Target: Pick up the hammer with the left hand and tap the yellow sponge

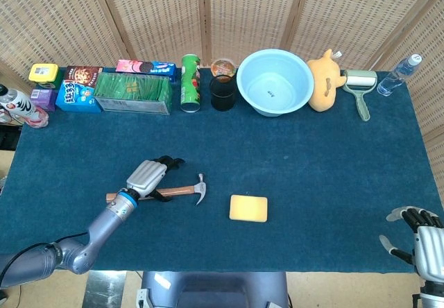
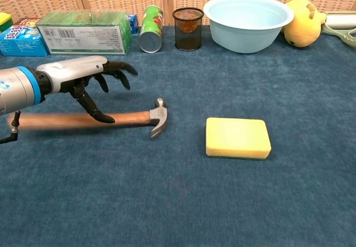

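Note:
The hammer point(image 1: 182, 191) point(image 2: 125, 118), with a wooden handle and steel claw head, lies flat on the blue cloth, its head pointing toward the yellow sponge point(image 1: 248, 208) point(image 2: 238, 138). A gap of cloth separates the head from the sponge. My left hand point(image 1: 147, 176) point(image 2: 83, 74) hovers just over the handle with its fingers spread; the thumb reaches down to the wood but nothing is gripped. The handle looks blurred in the chest view. My right hand point(image 1: 420, 237) hangs at the table's near right corner, fingers apart and holding nothing.
Along the far edge stand a green box point(image 1: 133, 93) point(image 2: 86, 31), a green can point(image 1: 190, 82), a black mesh cup point(image 1: 223, 93), a light blue bowl point(image 1: 275, 82) point(image 2: 247, 14), a yellow plush point(image 1: 325, 79), a lint roller point(image 1: 361, 89) and a bottle point(image 1: 399, 74).

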Controlling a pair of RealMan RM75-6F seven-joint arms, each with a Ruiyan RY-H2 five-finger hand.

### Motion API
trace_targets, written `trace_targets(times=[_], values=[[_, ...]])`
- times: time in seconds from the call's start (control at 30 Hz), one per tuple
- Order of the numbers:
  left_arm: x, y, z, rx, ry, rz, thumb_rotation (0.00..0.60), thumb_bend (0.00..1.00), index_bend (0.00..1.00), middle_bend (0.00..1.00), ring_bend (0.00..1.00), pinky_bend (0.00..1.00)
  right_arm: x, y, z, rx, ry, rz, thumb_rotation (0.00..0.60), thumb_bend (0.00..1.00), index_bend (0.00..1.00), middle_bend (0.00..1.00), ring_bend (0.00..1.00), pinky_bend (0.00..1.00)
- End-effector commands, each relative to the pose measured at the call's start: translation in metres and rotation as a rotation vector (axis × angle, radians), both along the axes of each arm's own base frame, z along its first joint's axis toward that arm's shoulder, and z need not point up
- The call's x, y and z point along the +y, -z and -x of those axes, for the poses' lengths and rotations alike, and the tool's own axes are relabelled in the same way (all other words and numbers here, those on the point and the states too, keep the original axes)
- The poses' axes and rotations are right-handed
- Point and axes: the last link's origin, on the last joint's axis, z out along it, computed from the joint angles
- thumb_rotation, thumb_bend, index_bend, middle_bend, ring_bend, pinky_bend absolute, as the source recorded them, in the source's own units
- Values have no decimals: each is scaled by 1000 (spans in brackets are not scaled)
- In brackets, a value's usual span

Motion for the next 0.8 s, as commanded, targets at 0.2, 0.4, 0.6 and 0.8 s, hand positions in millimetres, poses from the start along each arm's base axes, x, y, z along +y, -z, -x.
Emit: trace_targets(times=[0.2, 0.4, 0.6, 0.8], values=[[-14, -34, 2, -50, 32, -114, 600, 90, 0, 124, 32, 198, -5, 1, -3, 1, -16, -19, 600, 218, 457, 413, 329, 270], [-54, -79, 26, -60, 5, -228, 600, 136, 0, 124, 34, 199, -19, 10, -8, 4, -40, -63, 600, 219, 457, 413, 329, 270], [-105, -118, 55, -39, -33, -312, 600, 147, 73, 150, 87, 203, -29, 19, -15, 12, -70, -103, 600, 218, 456, 413, 329, 270], [-155, -152, 92, 8, -137, -394, 600, 149, 111, 171, 98, 207, -34, 20, -19, 18, -83, -106, 600, 219, 453, 413, 329, 269]])
